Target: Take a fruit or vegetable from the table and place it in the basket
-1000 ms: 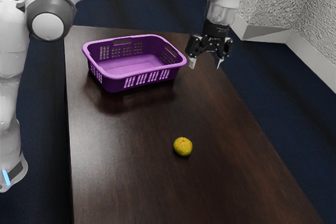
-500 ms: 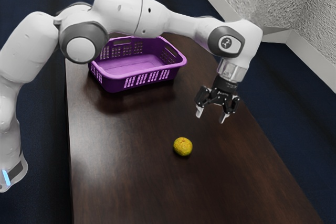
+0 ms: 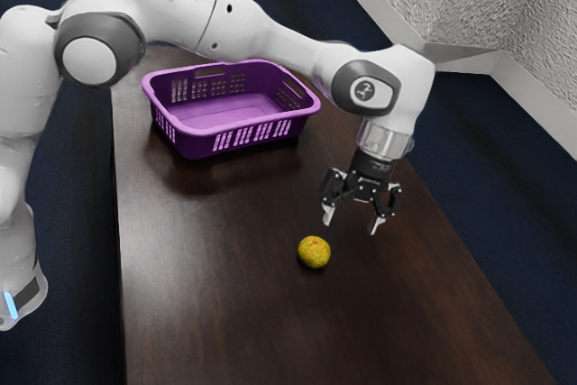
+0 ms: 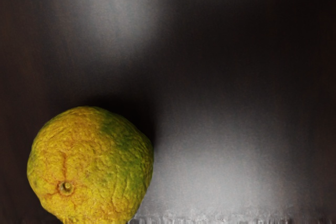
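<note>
- Tabletop: dark brown wood, under the pincer; fingertips are above its surface, no contact.
- Arm: white with grey joint covers, comes in from the exterior view's left, bends down to the pincer.
- Basket: purple, lighter rim, slotted walls, upright on the tabletop. Well apart from the pincer, toward the exterior view's upper left of it.
- Pincer: black with pale fingertips, pointing down. Released, fingers spread, nothing gripped.
- Fruit: round citrus, on the tabletop, outside the basket. Lower than the pincer's fingertips and near them, offset to the exterior view's left; not touching. Wrist view has it close to the hand: bumpy yellow-orange skin, green patch, small stem scar.
</note>
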Tool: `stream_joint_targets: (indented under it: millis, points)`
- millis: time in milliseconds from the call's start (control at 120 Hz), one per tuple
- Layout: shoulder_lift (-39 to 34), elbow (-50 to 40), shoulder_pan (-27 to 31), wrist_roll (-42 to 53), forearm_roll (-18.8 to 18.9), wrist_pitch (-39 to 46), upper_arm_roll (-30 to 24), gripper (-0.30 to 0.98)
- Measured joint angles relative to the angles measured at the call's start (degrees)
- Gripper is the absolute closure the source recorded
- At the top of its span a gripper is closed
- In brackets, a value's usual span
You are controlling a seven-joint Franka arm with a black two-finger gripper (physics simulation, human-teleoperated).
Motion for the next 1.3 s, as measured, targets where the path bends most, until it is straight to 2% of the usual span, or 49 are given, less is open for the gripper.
stream_joint_targets:
  millis: [392,1300]
  points:
    - [-2.67,-5.58,-1.03,1.11,-0.85,5.72,0.28,0.0]
    - [-8.98,-16.53,-2.78,1.91,-6.71,7.24,2.48,0.0]
